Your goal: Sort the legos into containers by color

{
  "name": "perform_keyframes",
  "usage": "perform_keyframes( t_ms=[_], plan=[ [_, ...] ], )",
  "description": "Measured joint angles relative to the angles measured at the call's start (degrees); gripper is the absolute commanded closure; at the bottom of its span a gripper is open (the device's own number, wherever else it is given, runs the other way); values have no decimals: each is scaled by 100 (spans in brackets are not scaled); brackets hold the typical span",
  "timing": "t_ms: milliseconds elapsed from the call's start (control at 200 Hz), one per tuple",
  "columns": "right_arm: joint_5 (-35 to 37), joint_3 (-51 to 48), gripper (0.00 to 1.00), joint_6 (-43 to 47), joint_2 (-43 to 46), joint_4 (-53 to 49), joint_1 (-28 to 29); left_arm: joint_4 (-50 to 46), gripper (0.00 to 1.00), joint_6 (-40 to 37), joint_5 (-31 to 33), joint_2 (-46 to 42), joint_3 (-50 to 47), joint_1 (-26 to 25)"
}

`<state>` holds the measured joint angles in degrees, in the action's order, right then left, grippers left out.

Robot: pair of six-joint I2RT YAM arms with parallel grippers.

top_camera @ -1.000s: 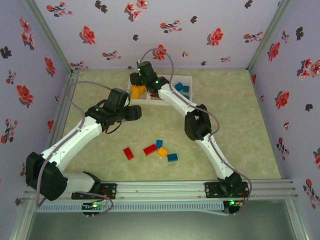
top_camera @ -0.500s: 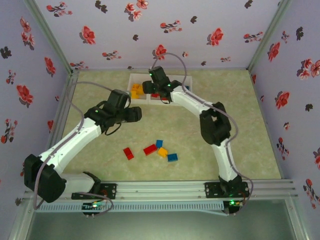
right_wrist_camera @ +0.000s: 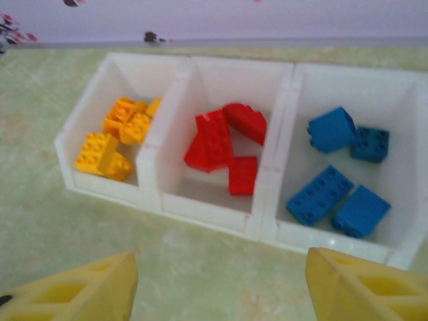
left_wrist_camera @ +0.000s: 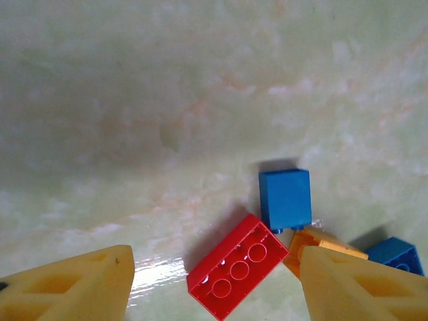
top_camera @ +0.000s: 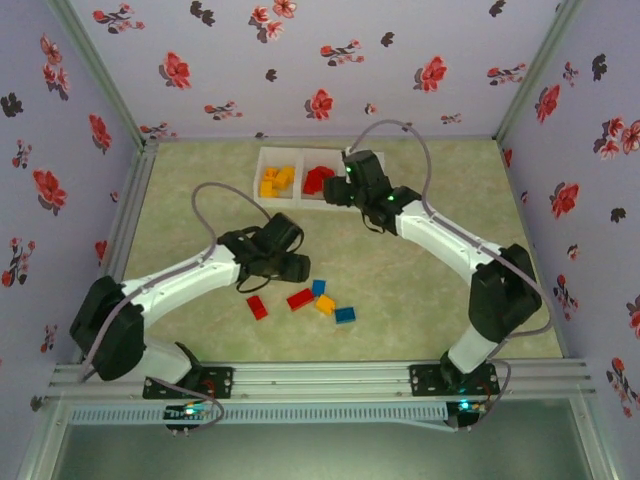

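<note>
Marbled counter. Left end effector wide, empty — over red brick. Right end effector wide, empty — facing bins.

A staged robot test cell is shown. A marbled beige-green table is enclosed on three sides by lavender panels printed with red and dark flowers. Along the table's near edge an aluminium rail is fixed, and a left arm and right arm are bolted to it.
</note>
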<state>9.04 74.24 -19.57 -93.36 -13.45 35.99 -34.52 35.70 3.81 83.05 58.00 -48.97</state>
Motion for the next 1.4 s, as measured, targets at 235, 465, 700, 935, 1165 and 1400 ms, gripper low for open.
perform_keyframes(
  t_ms=[235, 465, 700, 935, 1165, 1400],
  plan=[
    [0, -503, 32, -151, 81, -28, -87, -129, 31, -284, -153, 590, 4, -492],
    [-2, -575, 32, -210, 166, -35, -125, -498, 31, -614, -72, 944, 155, -693],
    [-2, -588, 32, -210, 199, -37, -129, -643, 32, -872, 4, 1235, 306, -719],
    [0, -678, 31, -295, 308, -52, -151, -667, 36, -957, 13, 1443, 326, -734],
    [0, -739, 31, -306, 413, -57, -151, -629, 47, -1032, 24, 1606, 385, -734],
    [44, -920, 31, -317, 636, -140, -153, -621, 72, -1069, 63, 1768, 494, -715]
  ],
)
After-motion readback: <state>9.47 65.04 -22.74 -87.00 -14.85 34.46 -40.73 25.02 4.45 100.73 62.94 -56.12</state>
